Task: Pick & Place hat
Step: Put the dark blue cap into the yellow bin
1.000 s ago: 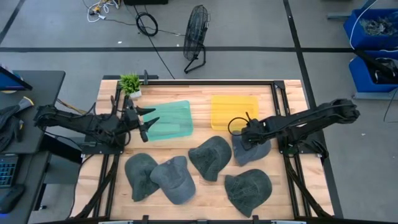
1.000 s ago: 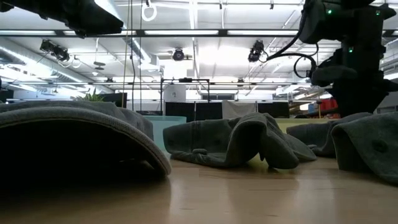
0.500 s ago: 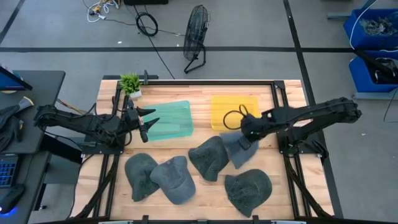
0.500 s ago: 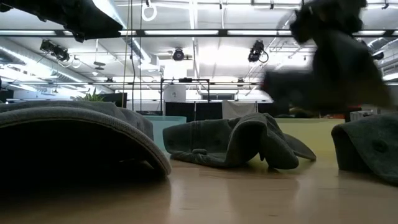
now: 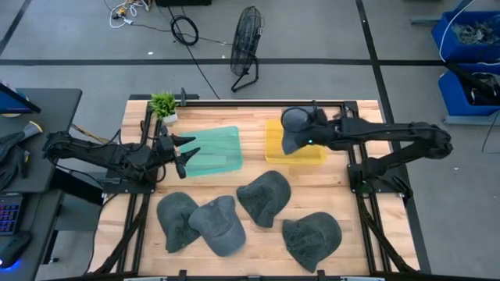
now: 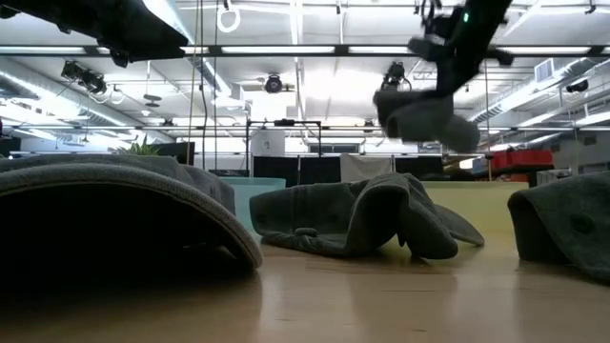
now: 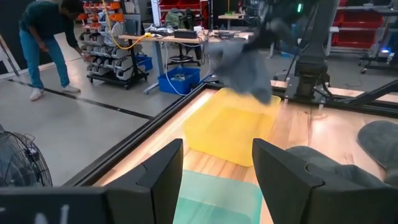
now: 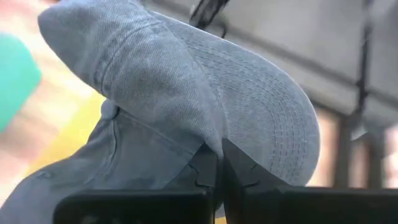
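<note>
My right gripper [image 5: 311, 134] is shut on a grey hat [image 5: 294, 128]. The hat hangs in the air over the yellow tray [image 5: 275, 148], and also shows in the low view [image 6: 425, 116] and in the left wrist view [image 7: 244, 64]. Several more grey hats lie on the wooden table nearer its front edge: [image 5: 177, 220], [image 5: 219, 225], [image 5: 264, 197]. My left gripper [image 7: 214, 180] stands open above the left end of the green tray [image 5: 216, 151], holding nothing. My right gripper pinches a fold of the hat's cloth [image 8: 208, 144] between its two fingers, beside the stitched brim [image 8: 273, 127]. The hat is lifted clear of the table, and its crown [image 8: 124, 68] bulges out beyond the fingertips.
A small green plant [image 5: 163, 104] stands at the table's far left corner. Black frame rails run along the table's edges. A fan [image 5: 247, 35] stands on the floor beyond the table. A person [image 7: 43, 43] bends over in the room behind.
My right gripper has lifted the grey hat off the table next to the other hats. It has carried the hat up and toward the far edge, over the yellow tray. The hat now hangs clear of the table.
</note>
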`<state>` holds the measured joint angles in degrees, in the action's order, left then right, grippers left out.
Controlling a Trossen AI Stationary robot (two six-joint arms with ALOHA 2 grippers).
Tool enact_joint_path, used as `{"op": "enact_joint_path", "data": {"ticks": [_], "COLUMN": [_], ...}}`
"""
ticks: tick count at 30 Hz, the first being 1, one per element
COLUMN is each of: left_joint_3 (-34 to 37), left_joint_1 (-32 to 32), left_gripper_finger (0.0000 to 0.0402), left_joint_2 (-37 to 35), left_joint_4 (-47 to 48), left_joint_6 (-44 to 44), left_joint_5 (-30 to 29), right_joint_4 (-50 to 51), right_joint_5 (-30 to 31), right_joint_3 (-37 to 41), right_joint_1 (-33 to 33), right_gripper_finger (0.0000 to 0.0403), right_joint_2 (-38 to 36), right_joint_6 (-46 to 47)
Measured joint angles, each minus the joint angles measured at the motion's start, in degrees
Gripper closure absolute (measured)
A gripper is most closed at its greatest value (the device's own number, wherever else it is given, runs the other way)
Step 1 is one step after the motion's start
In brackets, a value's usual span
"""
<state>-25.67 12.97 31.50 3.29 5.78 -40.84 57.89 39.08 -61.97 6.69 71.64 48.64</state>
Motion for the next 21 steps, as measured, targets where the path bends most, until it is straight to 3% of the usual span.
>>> {"op": "enact_joint_path", "data": {"ticks": [2, 10, 15, 21], "left_joint_3": [0.00, 0.00, 0.00, 0.00], "left_joint_1": [0.00, 0.00, 0.00, 0.00], "left_gripper_finger": [0.0204, 0.0204, 0.0204, 0.0204], "left_joint_2": [0.00, 0.00, 0.00, -0.01], "left_joint_4": [0.03, 0.03, 0.00, 0.00], "left_joint_6": [0.02, 0.07, 0.07, 0.09], "left_joint_5": [0.00, 0.00, 0.00, 0.00], "right_joint_4": [-3.97, -14.26, -16.87, -17.31], "right_joint_5": [-3.44, -5.51, -11.30, -8.95], "right_joint_3": [3.89, 15.40, 18.39, 18.46], "right_joint_1": [1.17, 4.49, 5.87, 7.72], "right_gripper_finger": [0.0397, 0.0397, 0.0393, 0.0360], "right_joint_2": [0.85, 3.68, 3.73, 3.73], "right_joint_6": [0.82, 6.43, 5.70, -0.18]}}
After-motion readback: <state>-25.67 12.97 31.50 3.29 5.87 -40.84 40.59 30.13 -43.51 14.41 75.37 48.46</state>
